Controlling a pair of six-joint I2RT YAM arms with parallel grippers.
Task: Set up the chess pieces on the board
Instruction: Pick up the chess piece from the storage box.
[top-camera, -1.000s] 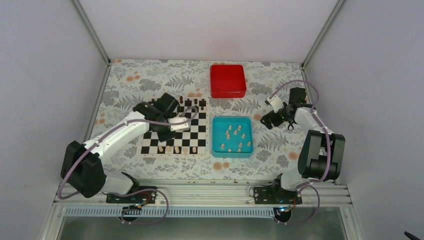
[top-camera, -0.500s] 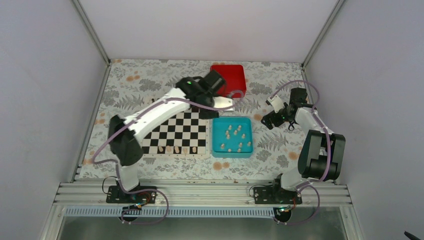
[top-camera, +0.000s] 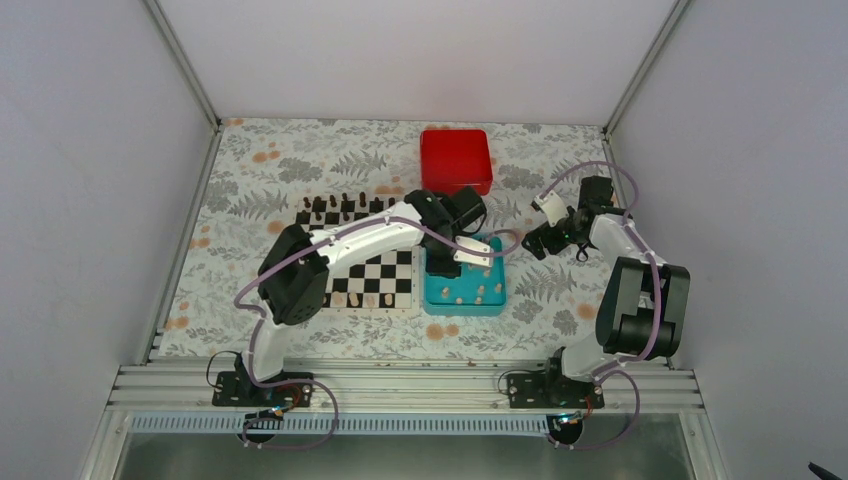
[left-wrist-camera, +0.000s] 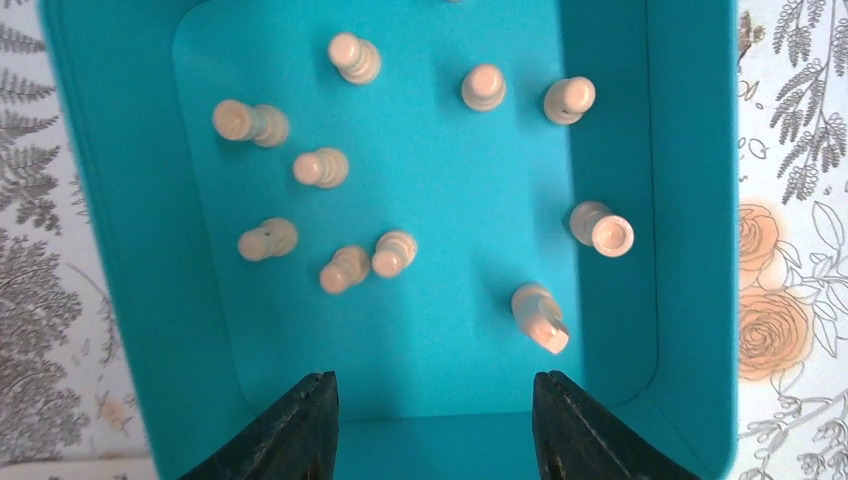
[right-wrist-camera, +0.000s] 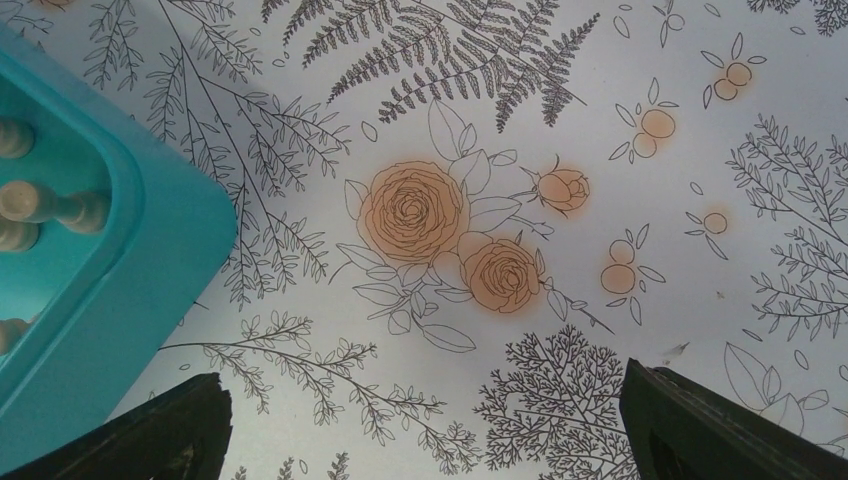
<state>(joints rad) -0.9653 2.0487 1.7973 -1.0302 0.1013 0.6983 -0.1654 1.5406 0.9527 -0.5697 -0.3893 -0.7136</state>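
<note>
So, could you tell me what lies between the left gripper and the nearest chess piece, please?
Only bare tray floor up to that piece, seen in the left wrist view; the open left gripper holds nothing.

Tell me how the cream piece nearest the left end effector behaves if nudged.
That chess piece looks small and slim, so probably light and apt to tip. Toppled, its rounded body would likely roll. The smooth floor of the teal tray may let it slide.
</note>
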